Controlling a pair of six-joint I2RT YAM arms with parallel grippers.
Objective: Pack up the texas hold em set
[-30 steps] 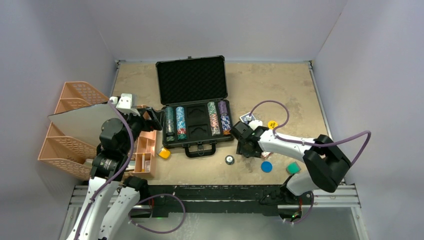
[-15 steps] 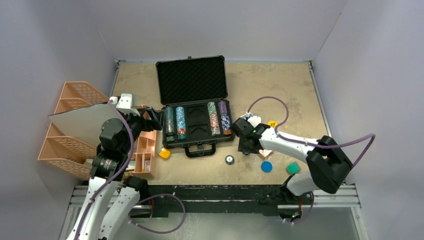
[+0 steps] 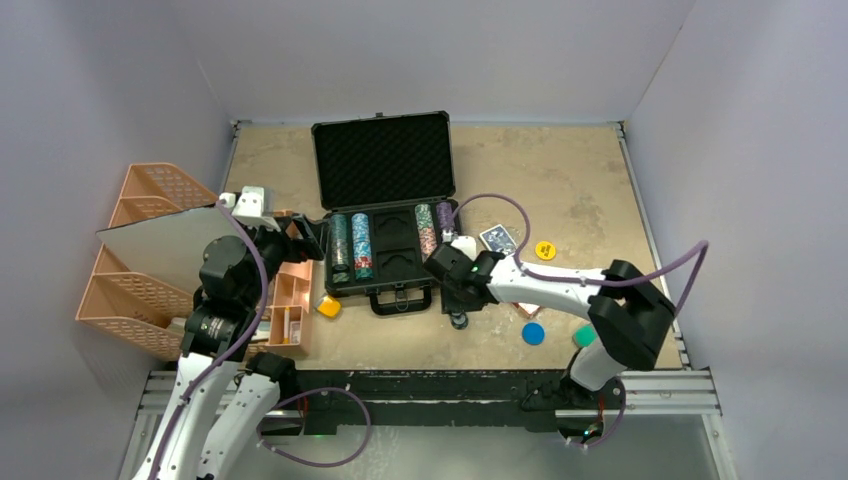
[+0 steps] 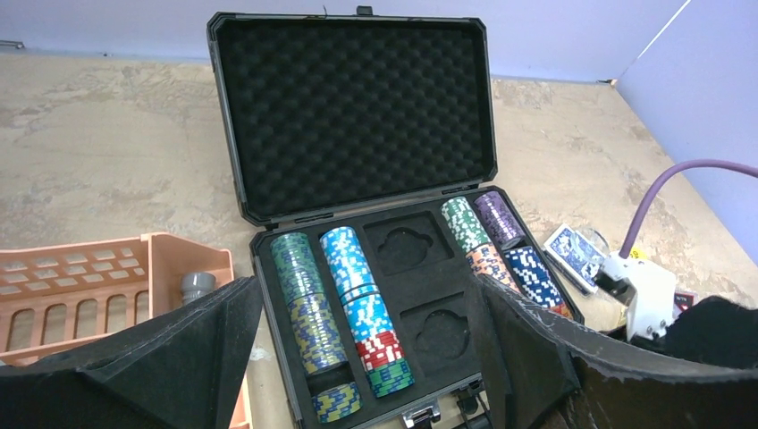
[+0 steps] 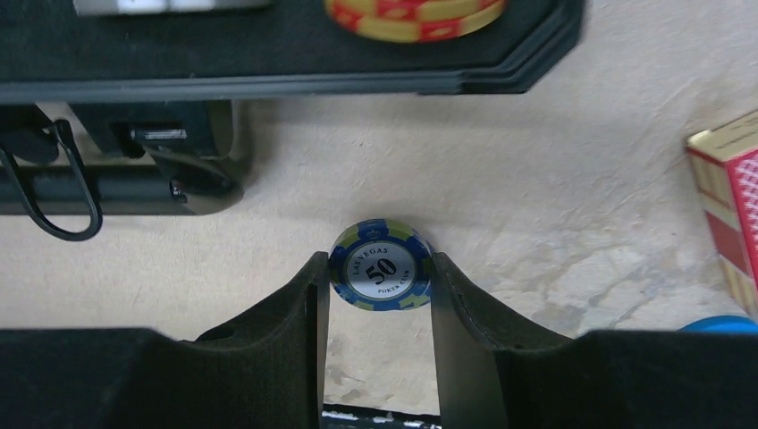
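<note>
The black case (image 3: 383,160) lies open, foam lid up. Poker chip stacks (image 3: 362,245) fill its outer slots, and the two middle recesses (image 4: 407,243) are bare. A blue-and-yellow "50" chip (image 5: 380,266) lies on the table in front of the case, by the handle (image 3: 400,298). My right gripper (image 5: 379,261) is just above it, fingers partly open. The blue deck (image 3: 499,238) lies right of the case, and a red deck (image 5: 728,206) shows at the right wrist view's edge. My left gripper (image 4: 368,286) hangs open at the case's left side, holding nothing.
A yellow button (image 3: 545,250), a blue disc (image 3: 533,333) and a green block (image 3: 583,338) lie to the right. A yellow block (image 3: 329,306) sits left of the handle. Peach organizers (image 3: 150,260) and a small tray (image 3: 290,300) line the left edge.
My right gripper moved left from beside the decks to the loose chip near the handle. The left arm stayed still.
</note>
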